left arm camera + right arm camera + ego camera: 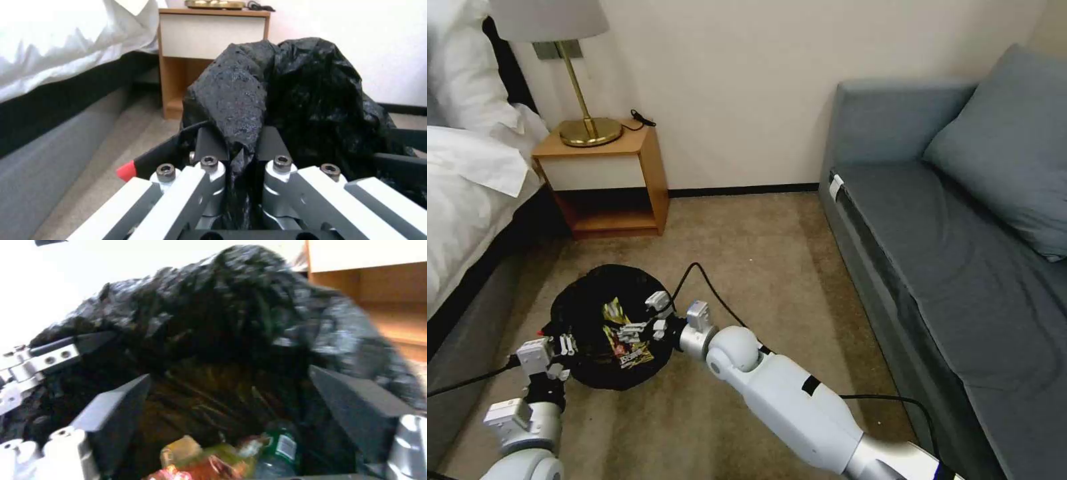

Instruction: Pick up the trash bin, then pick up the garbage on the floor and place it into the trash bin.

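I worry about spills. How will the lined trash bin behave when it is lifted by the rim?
The trash bin probably feels light: little litter inside. Its crinkly liner, pinched by the left gripper, may slip. Held at one side, it might tilt.

Readable text: none in any view.
Bottle label point(284, 446): green band with a white panel on the clear bottle inside the trash bin point(213, 306); the print on the panel cannot be read.
Snack wrapper point(620, 337): gold-brown packet with red and white patches, lying in the trash bin; printed marks visible, no letters or numbers can be read.
Red-white wrapper point(178, 473): coloured print only; no characters can be read.
Sofa tag point(836, 187): white tab on the front edge of the grey sofa point(960, 267); blank as seen.
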Motion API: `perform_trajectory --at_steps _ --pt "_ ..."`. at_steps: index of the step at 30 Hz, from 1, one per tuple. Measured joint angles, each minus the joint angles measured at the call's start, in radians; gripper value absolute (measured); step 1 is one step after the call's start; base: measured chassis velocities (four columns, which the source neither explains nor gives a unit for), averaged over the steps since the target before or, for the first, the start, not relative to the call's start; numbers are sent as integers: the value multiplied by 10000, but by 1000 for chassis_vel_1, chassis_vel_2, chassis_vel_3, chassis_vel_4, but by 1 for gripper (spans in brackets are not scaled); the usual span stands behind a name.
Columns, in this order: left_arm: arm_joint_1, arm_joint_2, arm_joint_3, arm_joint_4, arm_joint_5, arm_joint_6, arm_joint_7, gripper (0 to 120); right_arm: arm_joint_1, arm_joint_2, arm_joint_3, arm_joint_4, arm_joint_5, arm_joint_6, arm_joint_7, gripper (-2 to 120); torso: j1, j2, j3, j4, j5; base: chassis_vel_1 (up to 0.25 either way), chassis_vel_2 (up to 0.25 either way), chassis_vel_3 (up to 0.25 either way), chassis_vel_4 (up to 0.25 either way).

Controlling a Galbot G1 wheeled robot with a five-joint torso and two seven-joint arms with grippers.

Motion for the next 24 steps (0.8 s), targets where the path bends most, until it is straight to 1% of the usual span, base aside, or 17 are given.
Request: perform_trajectory --at_steps 2,3,4,6,8,9,11,13,14,17,18,19,22,23,24 --pt "-82 -18 6 26 -166 -12 -120 7 -80 -56 250 131 2 56 10 99 0 0 0 0 0 0 0 0 0" --pt "-82 -18 6 26 -166 -12 -120 7 -80 -56 250 131 2 56 10 99 0 0 0 0 0 0 0 0 0" --pt "-118 -28 6 26 -383 36 -195 7 -157 -82 453 260 38 67 15 99 0 0 0 0 1 0 0 0 0" --pt "-158 -80 0 10 -929 113 -292 7 -259 -154 911 493 242 10 15 100 0 0 0 0 1 0 0 0 0" --pt "-225 -184 -7 6 -1668 137 -441 7 -237 -295 1471 602 500 -118 8 100 0 0 0 0 2 0 0 0 0" --pt "-225 -184 -7 6 -1668 137 -441 7 -237 -295 1471 602 500 -118 8 100 0 0 0 0 2 0 0 0 0" --pt "-354 -267 -2 48 -2428 127 -649 7 -85 -566 1917 680 825 -252 17 100 0 0 0 0 2 0 0 0 0" --pt "-530 -305 10 157 -3377 16 -866 7 41 -931 2185 784 1061 -353 26 100 0 0 0 -1 2 0 0 0 0" --pt "-530 -305 10 157 -3377 16 -866 7 41 -931 2185 784 1061 -353 26 100 0 0 0 -1 2 0 0 0 0" --pt "-907 -343 -38 491 -4650 -319 -1037 7 93 -1377 2465 925 1173 -437 21 100 0 0 1 -3 2 0 0 0 0" --pt "-1047 -347 -54 628 -5104 -432 -1073 7 79 -1425 2555 968 1183 -452 21 100 0 0 0 -3 2 0 0 0 0" --pt "-1047 -347 -54 628 -5104 -432 -1073 7 79 -1425 2555 968 1183 -452 21 100 0 0 0 -3 2 0 0 0 0" --pt "-1450 -377 -136 1232 -6537 -685 -1203 7 -74 -1414 2835 1117 1199 -523 22 100 0 -1 0 -2 2 0 0 0 0" --pt "-1565 -394 -154 1485 -6838 -760 -1206 7 -131 -1375 2876 1150 1180 -530 23 100 0 0 0 -2 2 0 0 0 0" --pt "-1565 -394 -154 1485 -6838 -760 -1206 7 -131 -1375 2876 1150 1180 -530 23 100 0 0 0 -2 2 0 0 0 0"
